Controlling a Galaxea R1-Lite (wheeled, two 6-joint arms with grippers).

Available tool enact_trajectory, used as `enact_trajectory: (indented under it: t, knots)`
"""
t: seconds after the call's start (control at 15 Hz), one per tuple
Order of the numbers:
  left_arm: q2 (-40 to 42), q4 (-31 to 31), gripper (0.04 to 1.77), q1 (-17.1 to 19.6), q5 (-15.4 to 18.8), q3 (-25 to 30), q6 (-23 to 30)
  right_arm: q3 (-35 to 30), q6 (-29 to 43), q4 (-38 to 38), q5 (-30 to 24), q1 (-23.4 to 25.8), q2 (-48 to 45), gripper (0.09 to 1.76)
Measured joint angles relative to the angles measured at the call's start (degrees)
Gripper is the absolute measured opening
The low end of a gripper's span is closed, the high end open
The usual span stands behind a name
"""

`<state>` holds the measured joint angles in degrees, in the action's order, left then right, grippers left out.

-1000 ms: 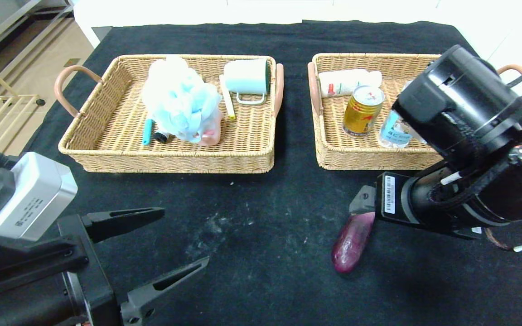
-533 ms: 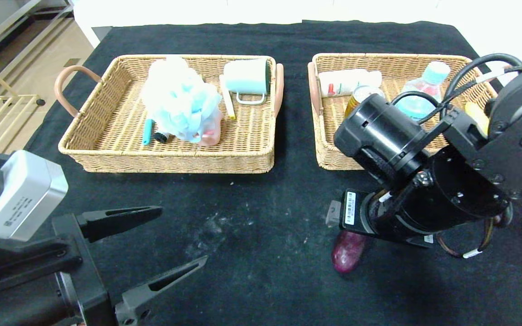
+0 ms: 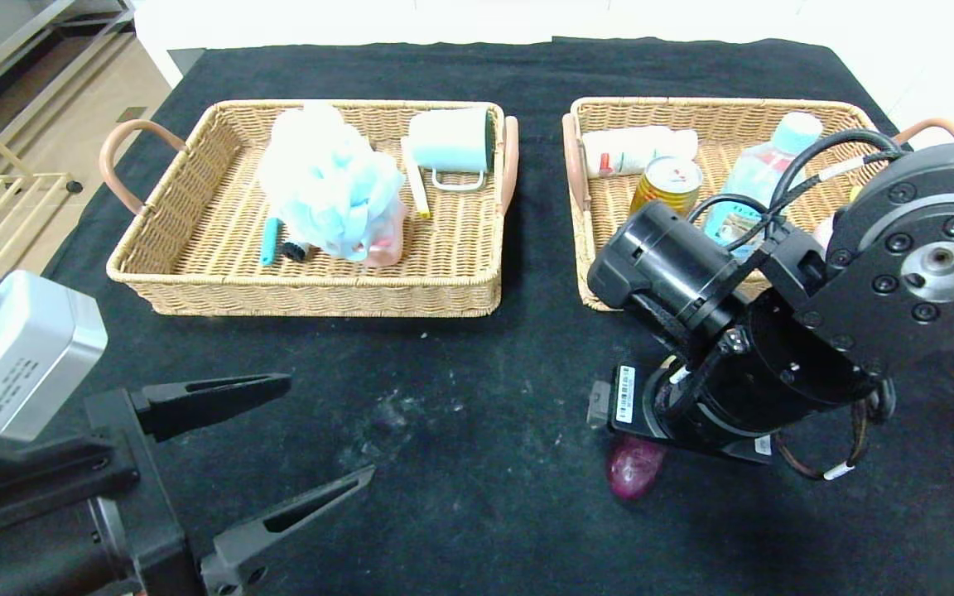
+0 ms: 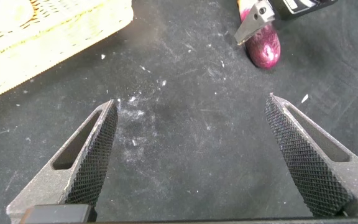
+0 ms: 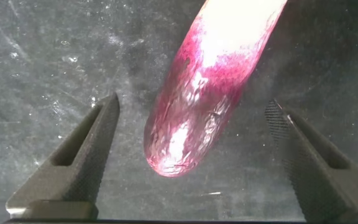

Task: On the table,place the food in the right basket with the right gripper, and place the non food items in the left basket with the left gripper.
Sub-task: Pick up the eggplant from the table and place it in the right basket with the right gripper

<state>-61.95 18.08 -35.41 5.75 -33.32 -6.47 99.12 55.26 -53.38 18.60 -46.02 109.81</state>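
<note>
With my right gripper (image 5: 191,155) spread open astride the eggplant (image 5: 204,93) near the table's (image 3: 477,513) front edge, I judge closing comes next.

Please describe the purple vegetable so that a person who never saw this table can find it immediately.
Look at the black table, in front of the right basket. There the eggplant lies on the bare cloth, between the open fingers of the right gripper. It is the only purple thing, and the only item outside the baskets.
</note>
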Motion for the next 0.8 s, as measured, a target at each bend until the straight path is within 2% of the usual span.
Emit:
enact_trajectory:
  t: [0.13,0.33,0.47,0.8]
  knots:
    - [0.02,-0.06,1.72,0.0,0.02,0.02,0.0,0.0,0.09,-0.02,-0.06,-0.09,0.11,1.26]
    - [0.05,-0.09,1.72,-0.05,0.26,0.07,0.0,-0.17,0.09,0.0,-0.06,-0.17,0.35,0.9]
    - [0.11,-0.06,1.72,-0.05,1.41,0.16,0.02,-0.17,0.06,-0.02,-0.06,-0.26,0.44,0.82]
    - [0.13,0.0,1.72,-0.02,1.6,0.35,0.0,-0.15,0.17,0.0,-0.04,-0.37,0.68,0.82]
